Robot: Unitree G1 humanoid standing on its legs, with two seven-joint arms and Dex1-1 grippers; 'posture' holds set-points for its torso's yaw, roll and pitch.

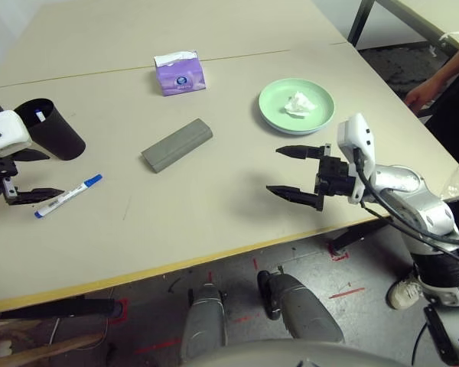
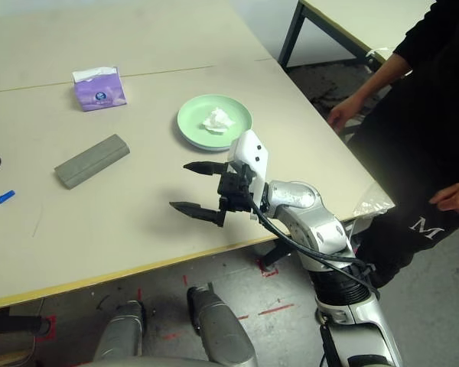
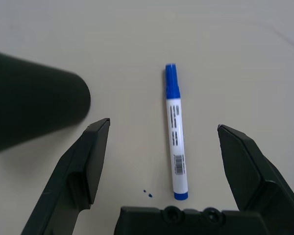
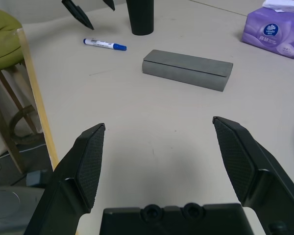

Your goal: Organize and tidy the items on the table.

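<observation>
Left gripper (image 3: 159, 147) is wide open straddling the blue-cap marker (image 3: 176, 137), black cup (image 3: 29, 110) at its 10 o'clock, so I'd drop straight down and pinch mid-barrel; right gripper (image 1: 296, 173) hangs open, empty.

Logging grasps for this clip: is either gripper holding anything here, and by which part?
Nothing is held. The left gripper is open over the blue-capped marker without touching it; the right gripper is open over bare table.

Beige table (image 1: 214, 206), seam across top, carrying: blue-capped marker (image 3: 177, 134) flat between spread left gripper (image 3: 164, 142) fingers, black cup (image 1: 55, 128) just beside it, grey case (image 4: 187, 69) beyond right gripper (image 4: 159, 147), purple tissue box (image 1: 180, 73) farther, green plate (image 1: 271, 103) with tissue.
</observation>
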